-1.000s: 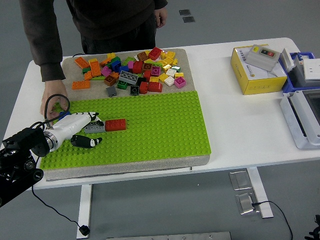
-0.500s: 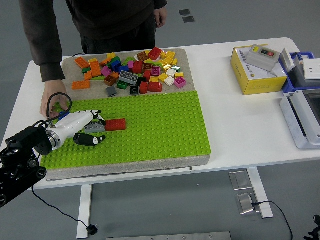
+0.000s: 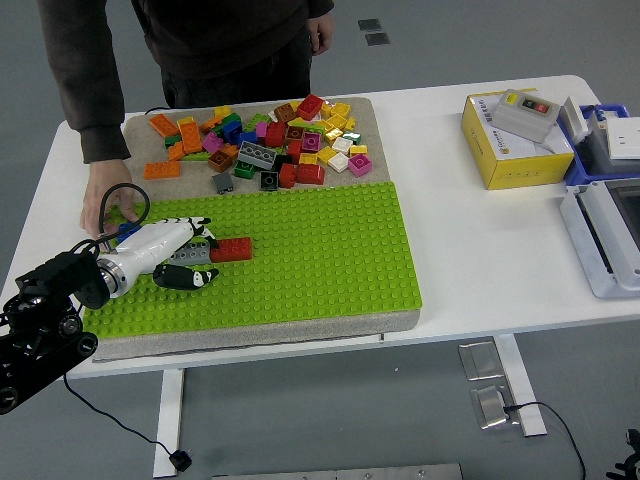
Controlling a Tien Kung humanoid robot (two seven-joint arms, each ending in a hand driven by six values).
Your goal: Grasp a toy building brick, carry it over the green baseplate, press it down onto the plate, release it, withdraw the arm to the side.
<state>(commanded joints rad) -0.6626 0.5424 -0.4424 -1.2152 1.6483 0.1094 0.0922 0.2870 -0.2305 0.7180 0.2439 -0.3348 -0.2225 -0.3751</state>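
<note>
Left hand (image 3: 175, 255) shifts slightly right over the baseplate (image 3: 300, 250)

Since a second ago it has edged toward the red brick (image 3: 231, 249); fingers (image 3: 186, 278) open over the grey brick (image 3: 190, 256) on the green studs. A person's hand (image 3: 108, 207) rests on the surface.

L robot hand (image 3: 185, 252) over gray brick (image 3: 189, 256), green baseplate (image 3: 300, 250), red brick (image 3: 231, 249) adj.

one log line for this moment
left hand: open over grey brick | site: green baseplate, beside red brick | person's hand: on plate's far-left corner | right hand: out of view
</note>
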